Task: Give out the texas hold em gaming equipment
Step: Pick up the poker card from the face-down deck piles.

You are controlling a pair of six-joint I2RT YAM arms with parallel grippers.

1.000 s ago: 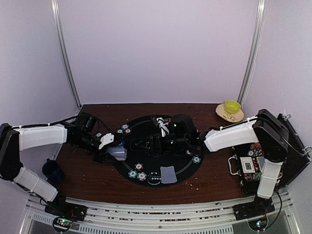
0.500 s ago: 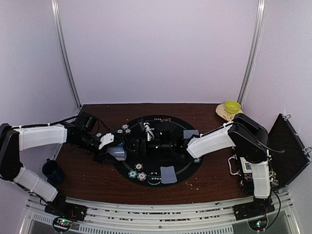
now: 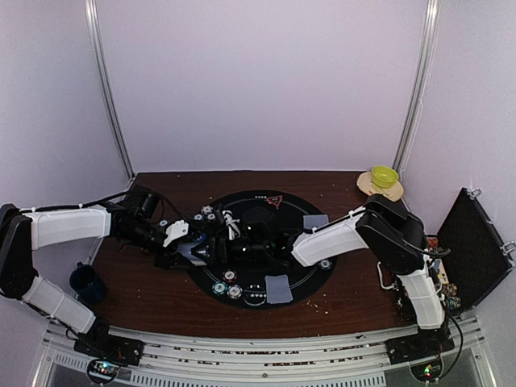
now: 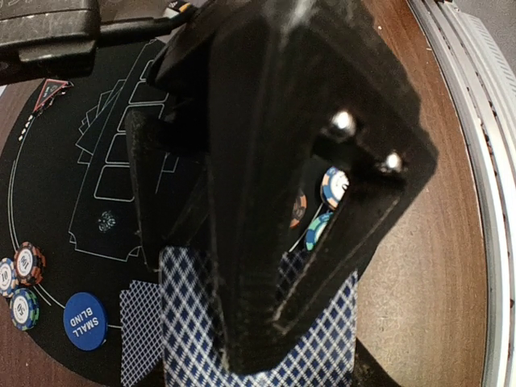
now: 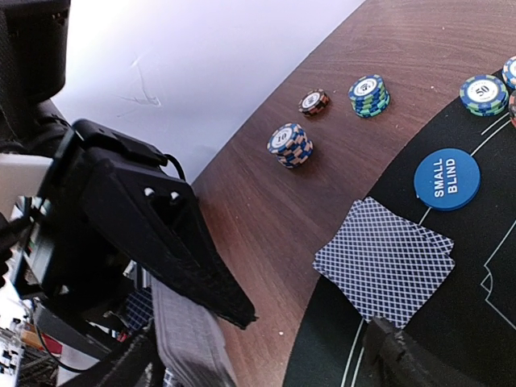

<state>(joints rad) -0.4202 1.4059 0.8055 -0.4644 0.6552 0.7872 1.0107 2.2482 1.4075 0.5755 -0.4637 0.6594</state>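
Brown table (image 3: 161, 290) bears a black mat (image 3: 310, 274) with cards (image 3: 278, 288); pale walls (image 3: 266, 81) behind.

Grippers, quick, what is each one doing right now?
Left gripper: closed on a stack of cards.
Right gripper: open, holding nothing.

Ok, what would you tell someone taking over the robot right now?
Left gripper: jaws shut on the card deck.
Right gripper: jaws open, close beside that deck.
Dealt cards lie by the small blind button, more at the near edge and right side of the mat; chip stacks sit around it.
Done: those cards and chips.
Left: likely more dealing from the deck.
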